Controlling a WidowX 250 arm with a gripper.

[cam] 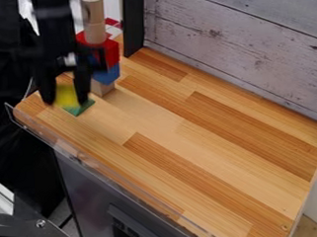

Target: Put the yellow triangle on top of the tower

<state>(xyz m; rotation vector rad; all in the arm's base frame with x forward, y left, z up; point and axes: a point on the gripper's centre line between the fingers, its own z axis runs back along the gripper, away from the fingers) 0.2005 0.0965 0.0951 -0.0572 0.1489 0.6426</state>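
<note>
The black gripper (67,95) hangs down at the upper left of the table, its two fingers on either side of the yellow triangle (65,97), shut on it. Just beside and partly below the yellow piece in the view lies a green block (80,108) on the wood. To the right of the gripper stands the tower: a plain wooden block (103,88) at the bottom, a blue block (107,75), a red block (111,53) and light wooden cylinder pieces (95,33) on top. The gripper covers part of the tower's left side.
The wooden table (188,139) has a clear plastic edge strip (111,175) along its front left. A grey plank wall (237,48) rises behind it, with a dark upright post (133,23) close to the tower. Red-and-white material (113,27) shows behind the tower.
</note>
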